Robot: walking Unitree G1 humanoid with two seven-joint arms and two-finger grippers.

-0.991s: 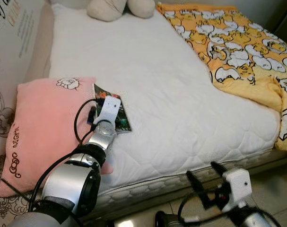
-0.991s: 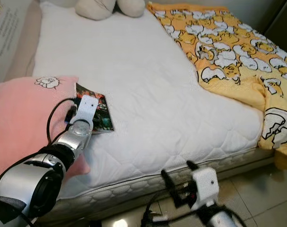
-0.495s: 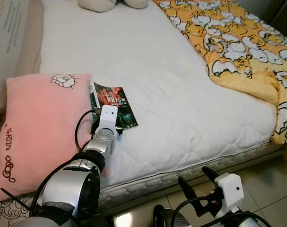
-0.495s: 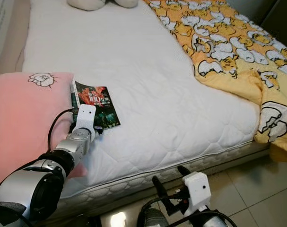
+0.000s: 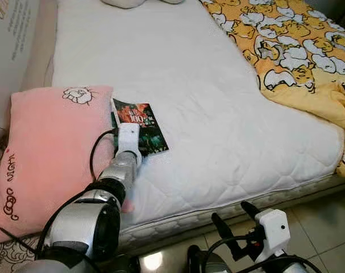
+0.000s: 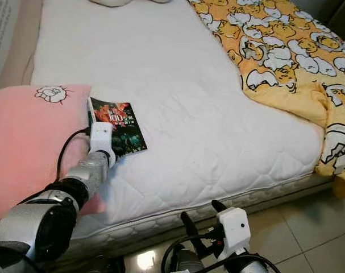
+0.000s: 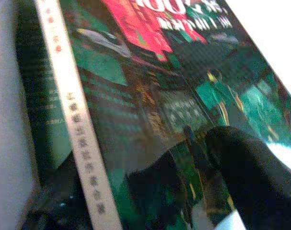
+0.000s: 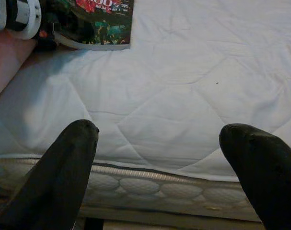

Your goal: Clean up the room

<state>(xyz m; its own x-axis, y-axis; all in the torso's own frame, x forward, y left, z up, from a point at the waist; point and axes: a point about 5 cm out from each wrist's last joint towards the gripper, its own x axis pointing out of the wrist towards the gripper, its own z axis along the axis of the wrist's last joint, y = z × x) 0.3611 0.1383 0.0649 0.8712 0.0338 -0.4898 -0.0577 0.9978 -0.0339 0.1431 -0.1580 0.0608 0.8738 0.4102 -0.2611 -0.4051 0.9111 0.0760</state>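
**Left tool at the book on the bed**

A dark-covered book (image 5: pixel 139 127), with red and green print on its front, lies flat on the white mattress (image 5: pixel 206 114), its spine side just beside the pink pillow (image 5: pixel 53 148). The left tool (image 5: pixel 128 138) reaches over the book's near end; in the left wrist view one black finger (image 7: pixel 250 177) rests against the glossy cover well away from the white spine strip, but whether the tool is clenched on the book or released cannot be told. The left arm runs back along the pillow's edge.

The pillow sits at the mattress's left side and carries a small cartoon drawing near its far corner. An orange and yellow blanket (image 5: pixel 297 51) with a white pattern covers the bed's right part.

The right tool (image 5: pixel 236 226) hangs low in front of the bed's edge, above the tiled floor (image 5: pixel 325 227), its two black fingers spread wide apart and grasping nothing.
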